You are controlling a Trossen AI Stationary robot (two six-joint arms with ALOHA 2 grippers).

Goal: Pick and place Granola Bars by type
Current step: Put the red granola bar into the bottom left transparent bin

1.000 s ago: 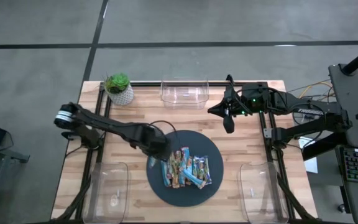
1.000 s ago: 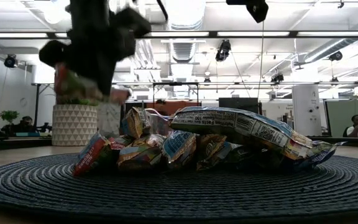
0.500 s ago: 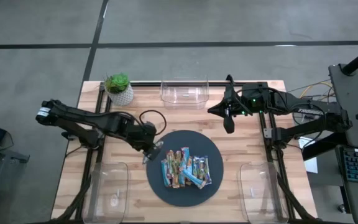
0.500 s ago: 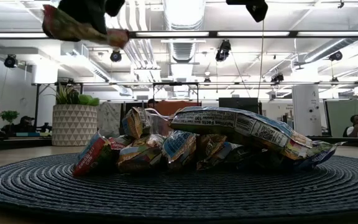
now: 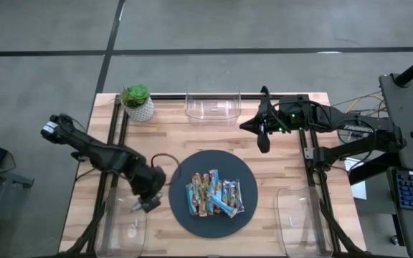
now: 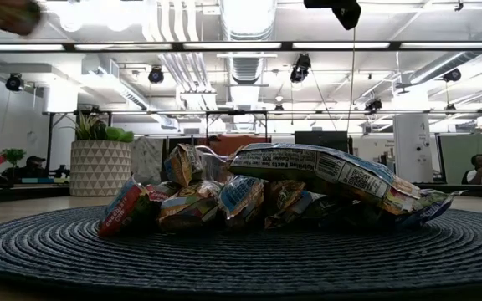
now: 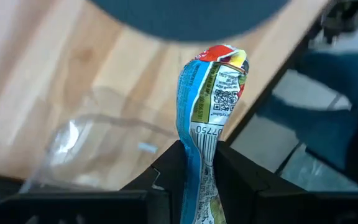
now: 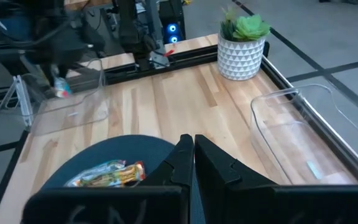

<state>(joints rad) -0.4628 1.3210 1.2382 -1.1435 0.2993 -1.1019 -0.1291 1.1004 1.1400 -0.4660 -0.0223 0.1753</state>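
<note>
The left gripper (image 5: 143,204) pinches one granola bar (image 7: 207,134) over the rim of the clear bin (image 5: 124,222) just below it, the dark round mat (image 5: 214,161) and its heap of granola bars (image 5: 214,194) close beside; a second ago it was still at that heap. Three clear bins and one potted plant (image 5: 137,102) stand on the counter (image 5: 278,161), while the right gripper (image 5: 263,136) waits pressed together beside the far bin (image 5: 212,105).

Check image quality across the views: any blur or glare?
Left wrist view: shiny blue wrapped granola bar sharp, clear plastic bin soft with glare. Low view: ceiling lights glare; foreground dark woven round mat slightly soft. High view: evenly lit.
</note>
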